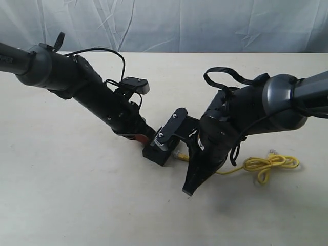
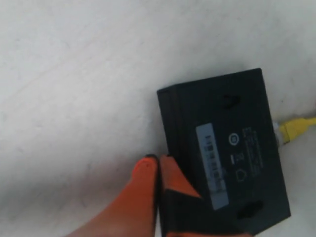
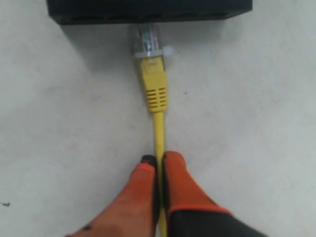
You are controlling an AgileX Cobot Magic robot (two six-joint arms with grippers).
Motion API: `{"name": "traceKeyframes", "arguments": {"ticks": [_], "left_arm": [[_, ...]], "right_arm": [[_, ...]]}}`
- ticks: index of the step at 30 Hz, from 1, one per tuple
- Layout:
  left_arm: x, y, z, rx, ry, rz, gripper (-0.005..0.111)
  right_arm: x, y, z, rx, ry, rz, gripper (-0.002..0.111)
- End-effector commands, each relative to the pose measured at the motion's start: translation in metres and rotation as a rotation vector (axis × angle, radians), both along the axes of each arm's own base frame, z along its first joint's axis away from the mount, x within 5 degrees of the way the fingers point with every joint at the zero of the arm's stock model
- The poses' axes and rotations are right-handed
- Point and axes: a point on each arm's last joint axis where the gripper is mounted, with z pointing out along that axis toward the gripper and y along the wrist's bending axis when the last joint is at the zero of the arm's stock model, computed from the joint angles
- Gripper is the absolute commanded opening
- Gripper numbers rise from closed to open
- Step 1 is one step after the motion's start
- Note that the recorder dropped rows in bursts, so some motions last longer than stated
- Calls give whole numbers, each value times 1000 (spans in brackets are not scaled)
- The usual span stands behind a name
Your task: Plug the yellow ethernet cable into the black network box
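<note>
Currently the right gripper (image 3: 159, 163) pinches the yellow ethernet cable (image 3: 158, 131) just behind its clear plug (image 3: 147, 42), holding the plug at the black network box's (image 2: 222, 143) side port. The left gripper (image 2: 159, 168), fingers pressed together, bears on the opposite edge, apparently to stop sliding, well in from the counter's (image 1: 77, 205) far edge.

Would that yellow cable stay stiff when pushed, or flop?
Probably floppy: the cable lies in a loose knot. The short stretch from the right gripper to the plug looks straight, so it may push without buckling.
</note>
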Motion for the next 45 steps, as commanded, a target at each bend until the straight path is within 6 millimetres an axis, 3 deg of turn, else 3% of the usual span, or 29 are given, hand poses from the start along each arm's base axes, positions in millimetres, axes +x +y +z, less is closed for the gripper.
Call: {"name": "traceKeyframes", "arguments": {"ticks": [1,45], "left_arm": [[0,8,-9,-21,57,-9,0],[1,11,-14,-18,81,-6,0]], "right_arm": [[0,0,0,-11,-8,13,-1],[2,2,2,-37,-67,43,-1]]}}
